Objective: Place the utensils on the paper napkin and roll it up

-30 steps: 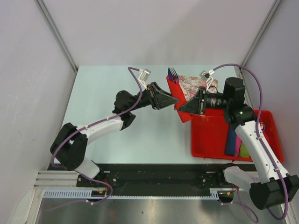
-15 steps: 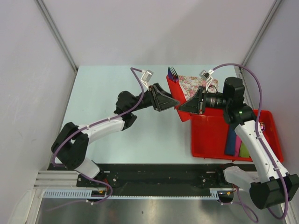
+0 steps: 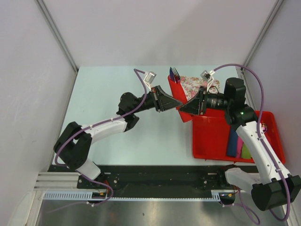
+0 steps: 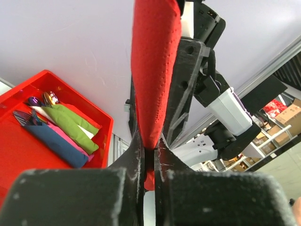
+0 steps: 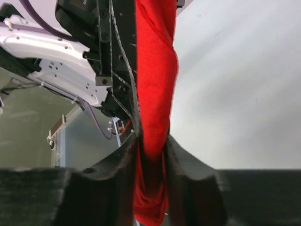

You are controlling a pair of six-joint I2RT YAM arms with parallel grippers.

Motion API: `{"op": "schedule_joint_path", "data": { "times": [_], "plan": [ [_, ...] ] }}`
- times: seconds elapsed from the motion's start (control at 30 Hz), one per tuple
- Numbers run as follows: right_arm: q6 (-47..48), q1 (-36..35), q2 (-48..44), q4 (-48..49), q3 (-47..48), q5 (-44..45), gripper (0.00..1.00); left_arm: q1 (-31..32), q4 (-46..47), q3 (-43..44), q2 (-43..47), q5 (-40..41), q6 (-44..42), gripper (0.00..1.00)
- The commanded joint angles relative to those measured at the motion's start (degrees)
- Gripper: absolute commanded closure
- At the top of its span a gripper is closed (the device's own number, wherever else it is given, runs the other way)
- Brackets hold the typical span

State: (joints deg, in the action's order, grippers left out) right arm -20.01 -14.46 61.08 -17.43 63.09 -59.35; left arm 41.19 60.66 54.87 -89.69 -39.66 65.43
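Observation:
The paper napkin point(image 3: 174, 89) is a bright red roll held up off the table between both arms. Dark utensils point(image 3: 174, 73), fork tines among them, stick out of its far end. From the left, my left gripper point(image 3: 179, 103) is shut on the roll. In the left wrist view its jaws point(image 4: 149, 141) pinch the red paper point(image 4: 155, 70) tightly. My right gripper point(image 3: 182, 109) meets it from the right. Its fingers point(image 5: 151, 141) stand a little apart, both pressed against the thick red roll point(image 5: 155, 70).
A red tray point(image 3: 211, 136) lies at the right, with blue, pink and green napkin rolls point(image 3: 237, 143) at its near right end; they also show in the left wrist view point(image 4: 61, 132). A floral-patterned mat point(image 3: 195, 84) lies behind the grippers.
My left gripper has barely moved, and its jaws have shut again on the red roll. The right jaws have widened slightly around it.

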Motion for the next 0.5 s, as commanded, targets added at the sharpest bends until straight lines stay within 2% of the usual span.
{"op": "schedule_joint_path", "data": {
  "times": [0.0, 0.1, 0.2, 0.37, 0.47],
  "plan": [
    [3.66, 0.3, -1.4, -2.94, 3.62, 1.87, 0.54, -0.41, 3.23, 1.03, 0.74, -0.51, -0.56, 1.0],
    [4.1, 2.06, -1.93, -4.54, 4.58, 2.58, 0.4, -0.41, 3.14, 0.94, 0.83, -1.12, -1.18, 1.0],
    [3.4, 3.9, -1.75, -4.1, 5.9, 2.14, 0.34, -0.41, 3.14, 0.76, 0.92, -1.38, -1.88, 1.0],
    [0.77, 5.49, 0.0, -1.56, 8.71, 0.99, 0.33, 0.55, 1.74, 1.55, 0.92, -3.67, -4.78, 1.0],
    [0.41, 5.32, 1.41, -1.2, 9.59, 0.38, 0.36, 1.26, -0.81, 2.52, 1.18, -4.89, -7.33, 1.0]
  ]
}}
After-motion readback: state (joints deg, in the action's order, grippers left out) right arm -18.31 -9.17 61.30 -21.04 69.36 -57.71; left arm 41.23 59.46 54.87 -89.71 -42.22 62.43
